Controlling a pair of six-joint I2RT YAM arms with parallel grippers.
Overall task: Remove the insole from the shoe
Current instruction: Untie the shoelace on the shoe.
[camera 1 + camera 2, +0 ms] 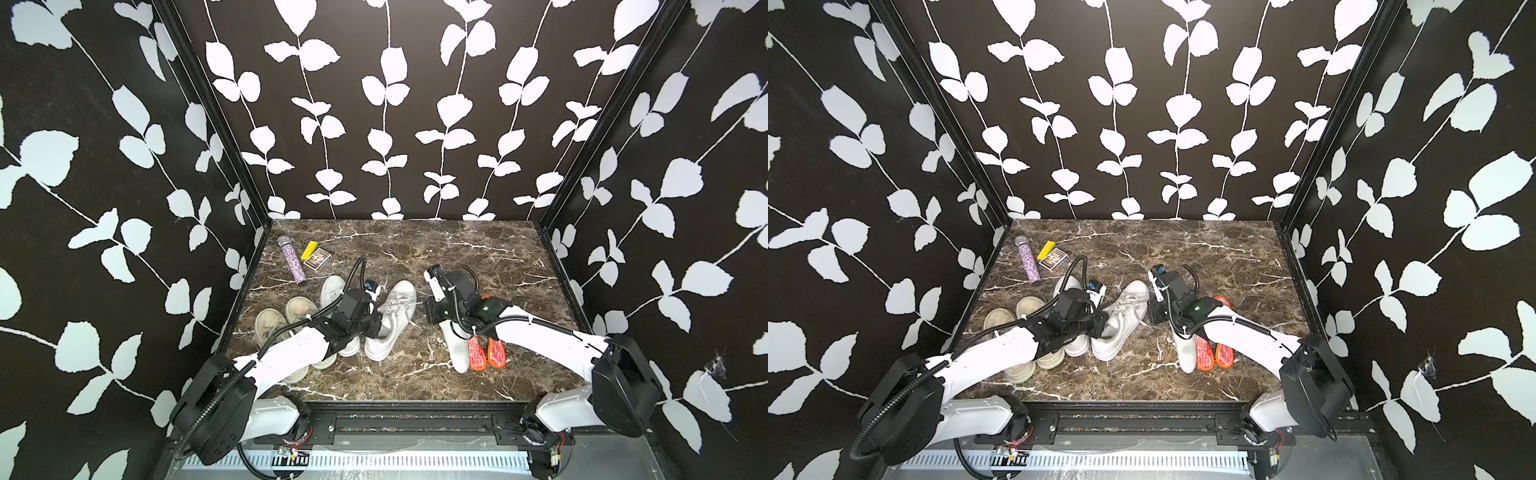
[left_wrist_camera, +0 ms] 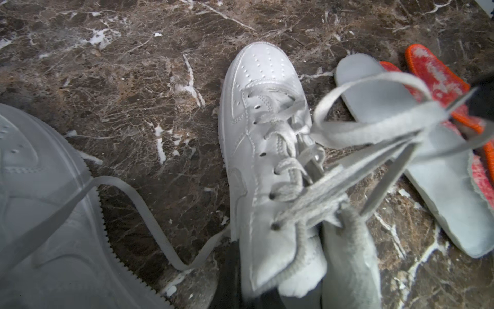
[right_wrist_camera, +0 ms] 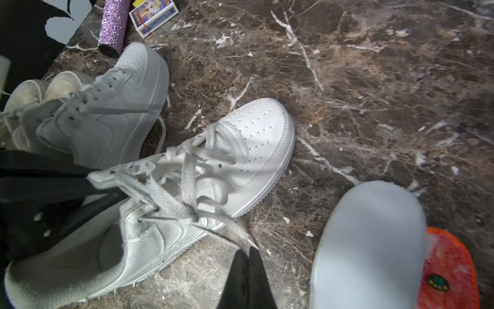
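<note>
my left gripper (image 1: 376, 323) is closed on the upper edge of the white shoe (image 1: 395, 307), by the top eyelets at its mouth. my right gripper (image 3: 247, 252) has its jaws pressed together, and the loose lace (image 3: 230, 229) runs right to their tips, so i judge i have it pinched, though the hold is thin. the insole i am after does not show; the mouth of the shoe is in shadow and crossed by lacing, so i take it to be inside.

what worries me: the pinch is on the very end of the lace, and a hard pull could let it slide out. if the lace binds in the eyelets, pulling would drag or tip the shoe, not loosen it, and could peel the upper out of my left jaws. a pull in the wrong direction could also cinch the throat tighter over the insole.

around me, a second white sneaker (image 1: 332, 286) lies just beside the one i hold, under my left arm, with a beige pair (image 1: 270, 324) beyond it. a white insole (image 1: 455, 353) lies flat on the marble table (image 1: 478, 249) under my right arm, touching two orange insoles (image 1: 478, 357); a low sweep of that arm would scatter them. a glittery purple tube (image 1: 293, 259) and a small card box (image 1: 318, 258) sit well apart at the far corner. the lacing and tongue are what stand in the way.
</note>
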